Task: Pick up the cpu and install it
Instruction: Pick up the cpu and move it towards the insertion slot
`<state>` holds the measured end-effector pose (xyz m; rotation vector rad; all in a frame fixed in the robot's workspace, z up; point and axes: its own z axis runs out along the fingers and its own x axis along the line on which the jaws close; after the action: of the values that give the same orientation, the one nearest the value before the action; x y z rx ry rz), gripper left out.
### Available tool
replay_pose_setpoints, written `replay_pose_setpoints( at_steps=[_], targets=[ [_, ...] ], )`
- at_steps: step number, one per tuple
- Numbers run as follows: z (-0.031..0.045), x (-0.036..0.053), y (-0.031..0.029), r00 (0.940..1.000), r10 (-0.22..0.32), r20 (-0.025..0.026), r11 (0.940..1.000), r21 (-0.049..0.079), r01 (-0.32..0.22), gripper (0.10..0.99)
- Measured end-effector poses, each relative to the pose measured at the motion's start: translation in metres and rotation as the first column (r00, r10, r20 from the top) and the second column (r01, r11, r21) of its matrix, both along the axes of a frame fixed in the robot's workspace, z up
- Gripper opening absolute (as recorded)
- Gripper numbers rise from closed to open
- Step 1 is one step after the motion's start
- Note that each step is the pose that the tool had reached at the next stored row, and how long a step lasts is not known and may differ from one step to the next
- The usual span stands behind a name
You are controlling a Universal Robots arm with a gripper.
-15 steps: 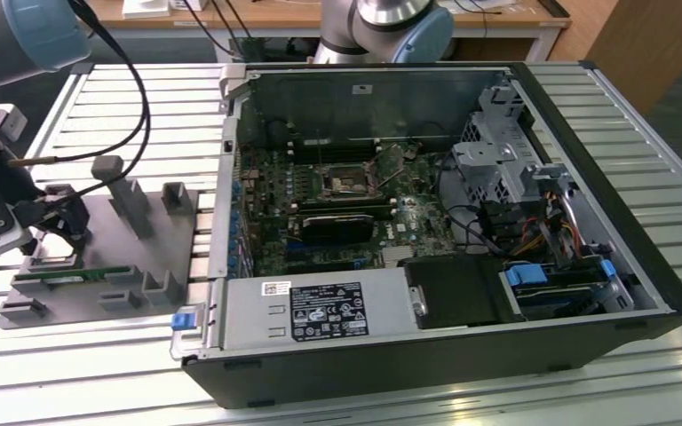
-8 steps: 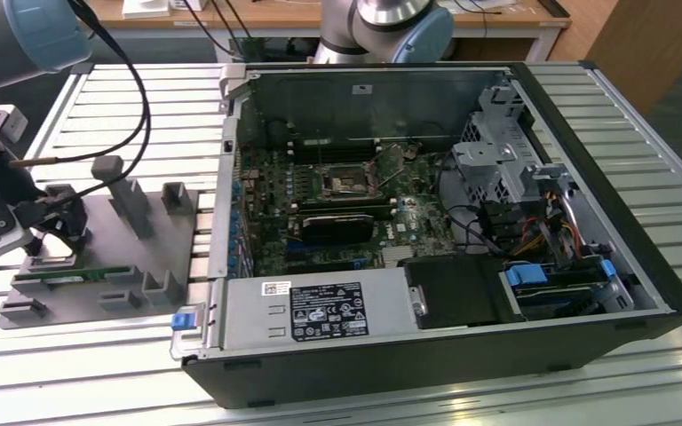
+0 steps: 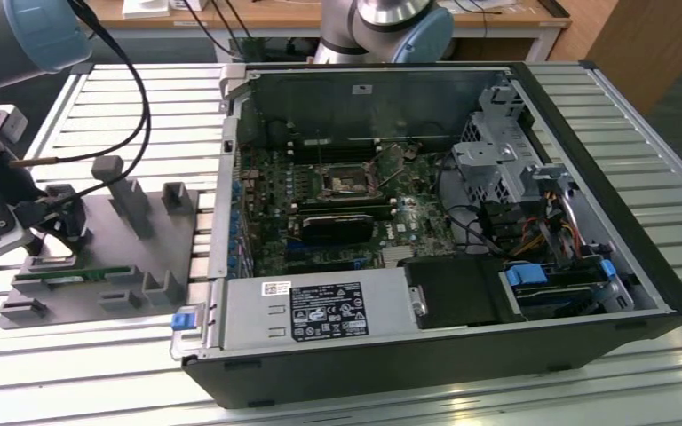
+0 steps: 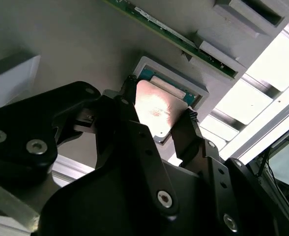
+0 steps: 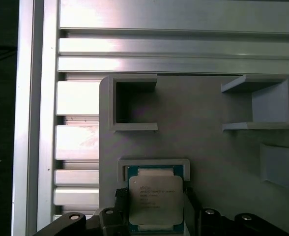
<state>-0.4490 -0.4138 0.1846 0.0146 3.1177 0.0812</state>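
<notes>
The jaws pinch the cpu [image 4: 157, 105] from two opposite sides, one dark fingertip [image 4: 130, 87] against each edge. The chip lies flat between them, seated in a pale-rimmed pocket [image 5: 154, 163] of the grey holder plate [image 5: 208, 147]. In the exterior view the gripper [image 3: 63, 232] points straight down over this plate, the arm's wrist upright above it and a black cable [image 3: 139, 98] looping off it. There the chip's bright lid shows between the fingers.

In the first wrist view the linkage cuts off the cpu's near edge. A few lines of fine print cross its metal lid.

Just beyond the jaws a green memory stick [image 4: 174, 34] lies along the plate. Well off to one side is the open computer case [image 3: 436, 222], with a white printed label [image 3: 323, 311].
</notes>
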Motion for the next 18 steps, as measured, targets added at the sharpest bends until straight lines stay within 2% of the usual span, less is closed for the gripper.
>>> replay_pose_setpoints(
  at_steps=[5,6,7,13,15,16,18],
  targets=[
    [0.0001,0.0,0.0,1.0,0.0,0.0,1.0,0.0,0.0,0.537],
    [0.0005,0.0,0.0,1.0,0.0,-0.0001,1.0,0.0,0.0,0.549],
    [0.0009,0.0,0.0,1.0,0.0,-0.0001,1.0,0.0,0.0,0.612],
    [0.0018,0.0,0.0002,1.0,0.0,-0.0001,1.0,0.0,0.0,0.612],
    [0.0014,-0.0001,0.0002,1.0,0.0,-0.0004,1.0,0.001,0.0,0.596],
    [0.0014,-0.0001,0.0002,1.0,0.001,-0.0006,1.0,0.001,-0.001,0.533],
    [0.0013,0.0,0.0002,1.0,0.003,-0.0004,1.0,0.002,-0.003,0.533]
  ],
)
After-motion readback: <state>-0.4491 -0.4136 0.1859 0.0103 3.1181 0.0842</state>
